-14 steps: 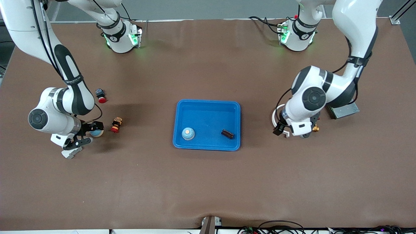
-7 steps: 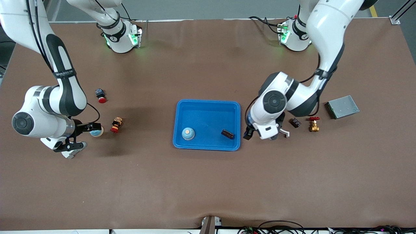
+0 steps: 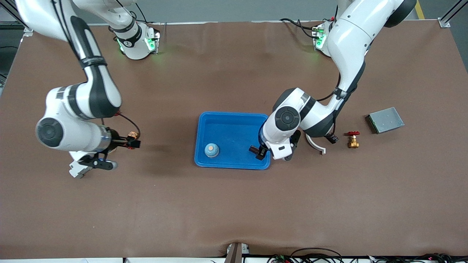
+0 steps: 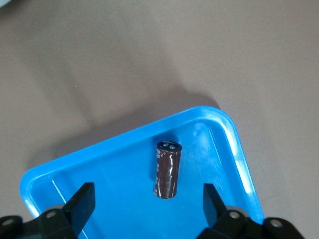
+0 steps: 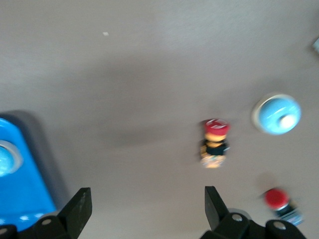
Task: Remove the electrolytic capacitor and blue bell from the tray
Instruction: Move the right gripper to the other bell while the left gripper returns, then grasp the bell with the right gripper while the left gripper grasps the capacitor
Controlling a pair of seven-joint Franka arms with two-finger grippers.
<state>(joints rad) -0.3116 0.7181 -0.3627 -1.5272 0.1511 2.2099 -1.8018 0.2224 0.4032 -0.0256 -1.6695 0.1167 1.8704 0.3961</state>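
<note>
A blue tray [image 3: 234, 117] lies mid-table. In it are a blue bell with an orange top [image 3: 211, 149] and a dark brown capacitor [image 3: 252, 148], which lies on its side near the corner toward the left arm's end. My left gripper [image 3: 273, 155] hangs open and empty over that corner. In the left wrist view the capacitor [image 4: 167, 169] lies just ahead of the left gripper [image 4: 147, 195]. My right gripper [image 3: 119, 153] is open and empty over bare table toward the right arm's end. The right wrist view shows the right gripper [image 5: 147, 196] over brown table.
Beside the right gripper are a small figurine [image 5: 215, 143], a light blue dome bell [image 5: 276, 114] and a red push button [image 5: 278, 199]. Toward the left arm's end lie a white curved piece [image 3: 316, 146], a brass valve [image 3: 353, 140] and a grey box [image 3: 384, 119].
The left arm swung from over the table near the valve to over the tray's corner above the capacitor. The right arm shifted toward the tray and now covers the light blue bell.
</note>
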